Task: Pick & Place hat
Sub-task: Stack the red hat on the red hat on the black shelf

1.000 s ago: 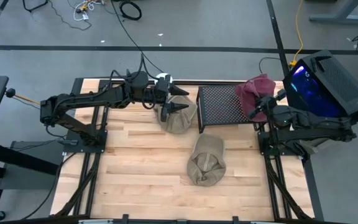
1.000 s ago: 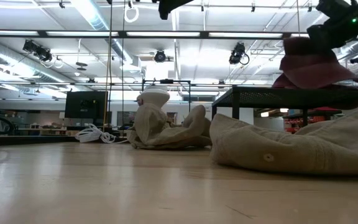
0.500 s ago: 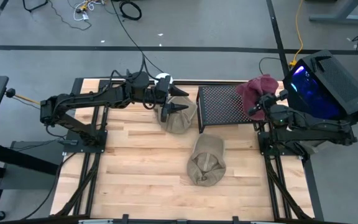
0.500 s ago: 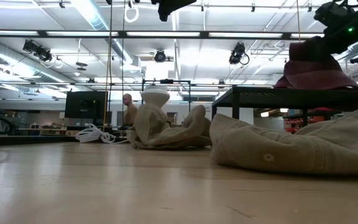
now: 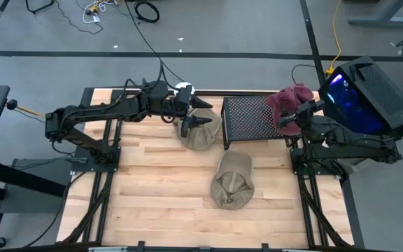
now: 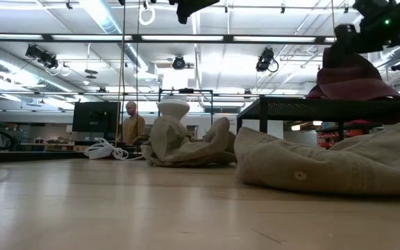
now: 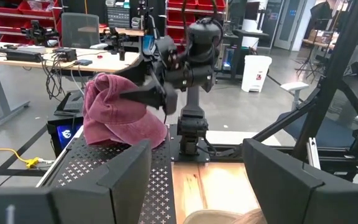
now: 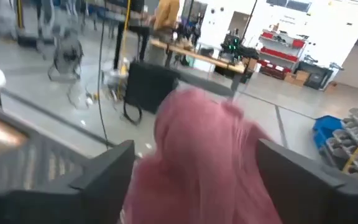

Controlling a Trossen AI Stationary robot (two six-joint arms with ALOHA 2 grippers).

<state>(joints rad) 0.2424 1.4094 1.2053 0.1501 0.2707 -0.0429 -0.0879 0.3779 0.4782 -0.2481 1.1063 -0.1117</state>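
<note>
The maroon hat (image 5: 290, 100) lay slumped on the far right end of the black perforated rack (image 5: 252, 119) at the back of the bench (image 5: 152, 182), which reads as its intended drop spot. The right gripper (image 5: 290, 119) sat just at the hat's near side, its fingers (image 8: 110, 171) spread wide on either side of the fabric and gripping nothing, as suits a release. A second earlier those fingers had been pinched on the hat; since then they had opened and the hat had settled onto the mesh. The left gripper (image 5: 196, 120) hung over a tan hat (image 5: 203, 129) beside the rack, fingers (image 7: 126, 171) wide and empty, unmoved. Another tan hat (image 5: 233, 180) lay nearer the front, untouched.
</note>
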